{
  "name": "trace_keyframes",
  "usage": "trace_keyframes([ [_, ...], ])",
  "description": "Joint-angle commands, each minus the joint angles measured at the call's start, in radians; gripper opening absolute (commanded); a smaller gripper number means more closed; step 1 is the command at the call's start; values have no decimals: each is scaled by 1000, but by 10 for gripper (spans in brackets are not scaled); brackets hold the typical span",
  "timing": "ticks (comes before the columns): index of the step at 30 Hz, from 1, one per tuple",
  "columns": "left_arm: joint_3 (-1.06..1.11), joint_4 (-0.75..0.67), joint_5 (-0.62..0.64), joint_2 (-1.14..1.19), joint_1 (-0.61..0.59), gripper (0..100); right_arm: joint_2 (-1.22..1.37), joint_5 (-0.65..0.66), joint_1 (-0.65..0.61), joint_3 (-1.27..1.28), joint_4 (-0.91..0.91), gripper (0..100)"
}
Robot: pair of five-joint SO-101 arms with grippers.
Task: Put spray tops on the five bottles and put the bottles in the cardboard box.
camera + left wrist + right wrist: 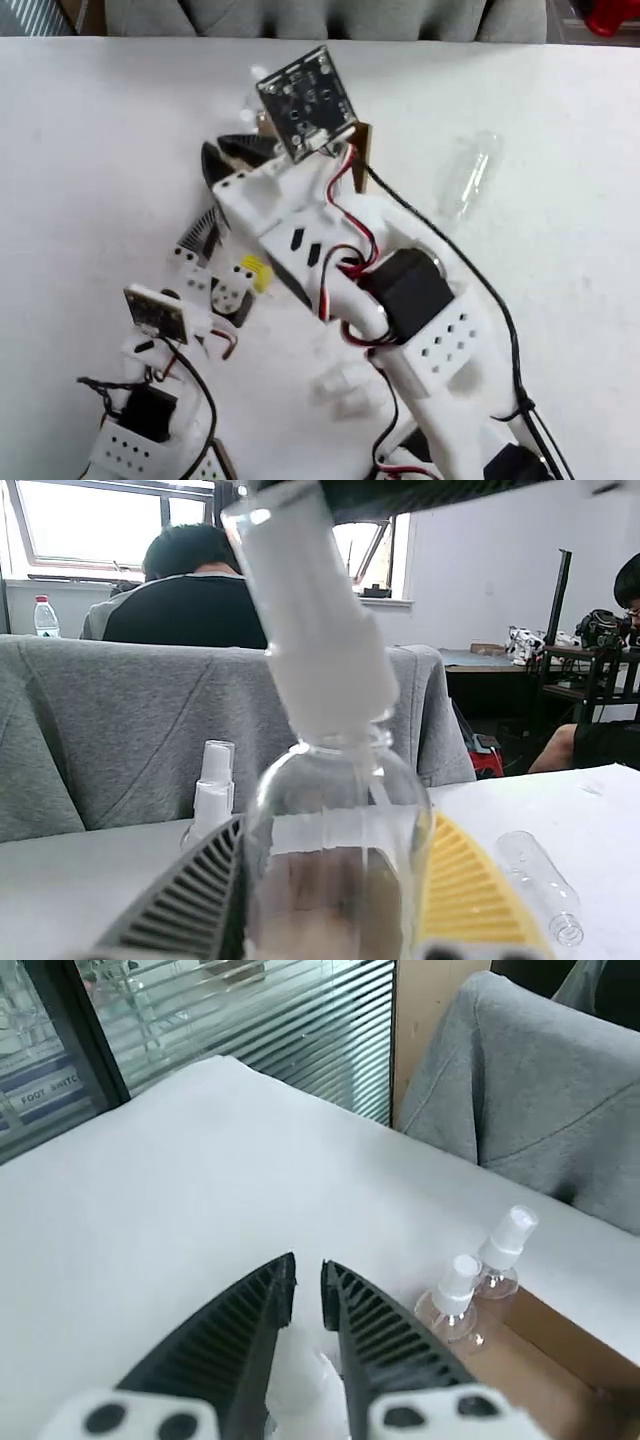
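Right gripper nearly closed, empty, above white plastic spray top. Top tilted, lower end at neck of clear round plastic bottle. Left gripper clamps that bottle upright between black ribbed jaw and yellow jaw. Top sits directly above bottle mouth, but long axis leans off bottle's vertical axis. Likely next: straighten top, press down onto neck. Brown cardboard box beyond, nearer right arm.
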Motion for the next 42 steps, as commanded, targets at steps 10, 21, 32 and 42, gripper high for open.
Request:
trace_keyframes([
  [10,-3,-8,-11,-16,-12,20,-4,83,110,-46,120,15],
  [21,-3,-8,-11,-16,-12,20,-61,83,194,-41,128,15],
  [32,-172,273,-5,-12,-12,20,-139,83,245,-37,453,15],
  [42,-219,321,-8,-7,-12,20,-145,83,248,26,679,15],
])
